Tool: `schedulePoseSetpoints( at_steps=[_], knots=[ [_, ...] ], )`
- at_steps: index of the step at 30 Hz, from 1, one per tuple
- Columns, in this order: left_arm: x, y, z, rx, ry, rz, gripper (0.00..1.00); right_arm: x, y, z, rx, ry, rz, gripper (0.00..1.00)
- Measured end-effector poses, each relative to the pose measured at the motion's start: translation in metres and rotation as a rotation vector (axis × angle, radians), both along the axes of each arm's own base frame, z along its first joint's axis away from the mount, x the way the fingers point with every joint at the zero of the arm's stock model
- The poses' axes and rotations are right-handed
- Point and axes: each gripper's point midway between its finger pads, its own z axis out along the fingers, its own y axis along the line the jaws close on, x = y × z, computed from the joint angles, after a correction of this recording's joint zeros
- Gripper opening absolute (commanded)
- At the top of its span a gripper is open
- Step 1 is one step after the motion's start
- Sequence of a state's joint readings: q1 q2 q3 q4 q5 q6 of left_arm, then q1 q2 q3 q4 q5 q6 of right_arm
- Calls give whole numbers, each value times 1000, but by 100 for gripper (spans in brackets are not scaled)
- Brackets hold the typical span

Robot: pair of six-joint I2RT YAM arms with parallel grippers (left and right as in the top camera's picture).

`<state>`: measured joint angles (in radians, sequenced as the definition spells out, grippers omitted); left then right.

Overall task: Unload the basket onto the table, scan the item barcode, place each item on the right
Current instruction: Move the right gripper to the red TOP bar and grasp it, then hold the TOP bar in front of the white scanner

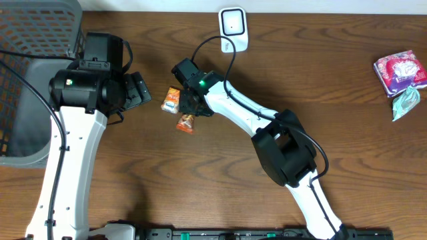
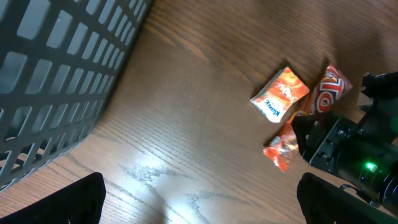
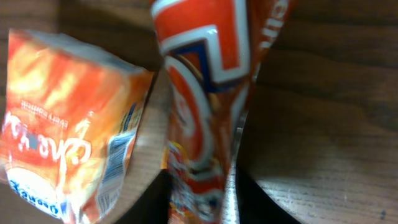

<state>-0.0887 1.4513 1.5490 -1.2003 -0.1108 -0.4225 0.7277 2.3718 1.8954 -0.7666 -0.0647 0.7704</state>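
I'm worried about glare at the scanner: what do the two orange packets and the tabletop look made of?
The red-orange packet: thin plastic film, glossy; it creases and shows bright sheen. The paler orange packet: likely the same film, puffy, softer shine. The table: wood or wood-look laminate, grain visible, semi-matt with a faint reflection.

Mock retail checkout bench: a wooden table [image 1: 360,153] carries a white barcode scanner [image 1: 233,27], a grey mesh basket [image 1: 27,40] and snack packets [image 1: 172,100].
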Motion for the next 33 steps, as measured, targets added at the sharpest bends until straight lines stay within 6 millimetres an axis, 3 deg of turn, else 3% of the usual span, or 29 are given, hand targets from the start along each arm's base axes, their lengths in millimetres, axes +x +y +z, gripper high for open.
schedulePoseSetpoints(
  at_steps=[1, 8, 11, 14, 19, 22, 26, 30, 33],
  knots=[
    [0, 0, 0, 0, 0, 0, 98, 1, -1, -1, -4, -2, -4, 1],
    [0, 0, 0, 0, 0, 0, 98, 6, -5, 1, -14, -22, -2, 1],
    [0, 0, 0, 0, 0, 0, 98, 19, -14, 8, -30, -54, 20, 1],
    [0, 0, 0, 0, 0, 0, 98, 47, -27, 23, -28, -118, 21, 1],
    [0, 0, 0, 0, 0, 0, 98, 130, -60, 85, -18, -397, 21, 1],
    [0, 0, 0, 0, 0, 0, 98, 166, -91, 121, -45, -539, -6, 1],
    [0, 0, 0, 0, 0, 0, 98, 196, -126, 143, -78, -637, -54, 1],
    [0, 0, 0, 0, 0, 0, 98, 217, -141, 155, -74, -719, -88, 1],
    [0, 0, 0, 0, 0, 0, 98, 224, -144, 151, -76, -736, -96, 1]
  ],
)
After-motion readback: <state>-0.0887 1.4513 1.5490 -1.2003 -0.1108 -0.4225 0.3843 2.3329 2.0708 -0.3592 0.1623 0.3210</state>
